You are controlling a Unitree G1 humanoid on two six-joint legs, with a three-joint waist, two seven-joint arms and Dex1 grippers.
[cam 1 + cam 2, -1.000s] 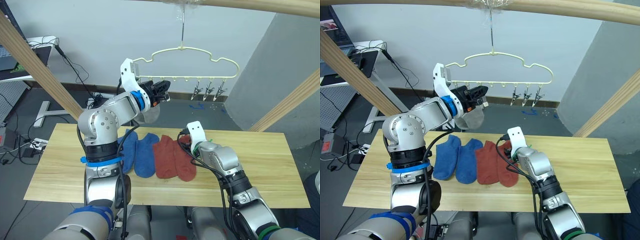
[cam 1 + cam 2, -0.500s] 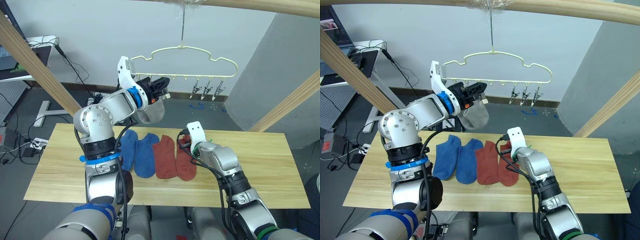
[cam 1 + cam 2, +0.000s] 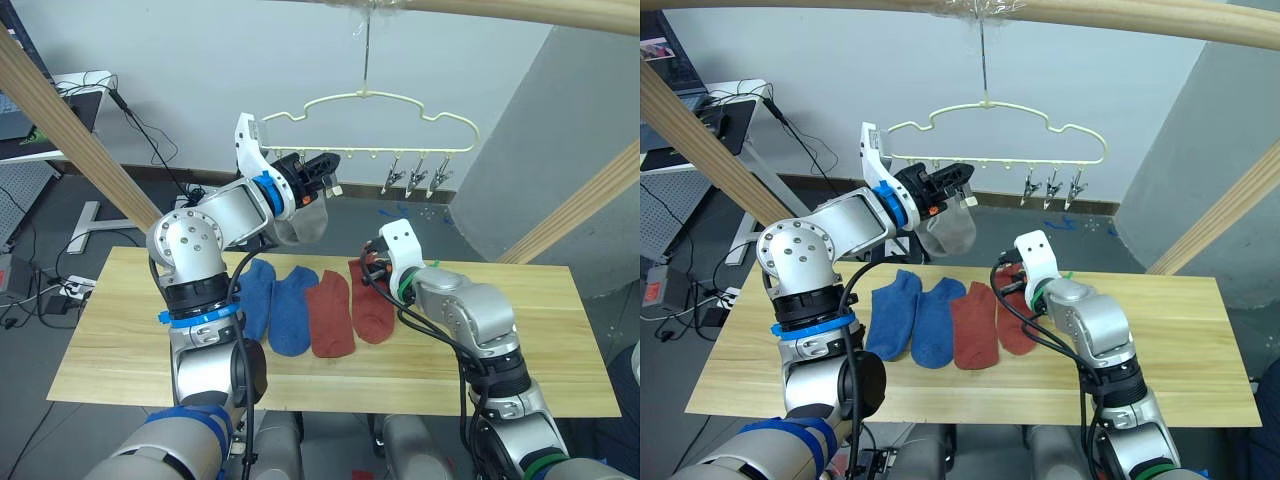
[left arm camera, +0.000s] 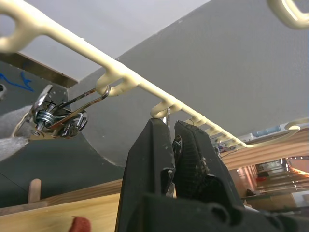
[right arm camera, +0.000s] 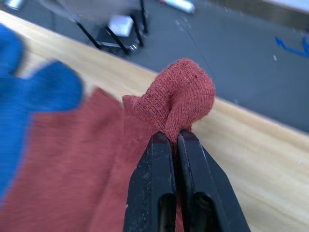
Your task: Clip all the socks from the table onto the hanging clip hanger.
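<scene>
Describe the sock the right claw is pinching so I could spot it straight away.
Look at the wooden table, where four socks lie in a row: two blue, two rust red. It is the red sock at the row's right end. Unlike its flat neighbours, its far edge is bunched up in the right claw.

The right gripper jaws pinch a rust red sock above the table.

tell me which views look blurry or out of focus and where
Right wrist view: the blue socks and floor clutter are soft, while the rust red sock pinched in the right end effector is sharp. Left wrist view: the near metal clip is sharp. Both eye views look sharp.
</scene>
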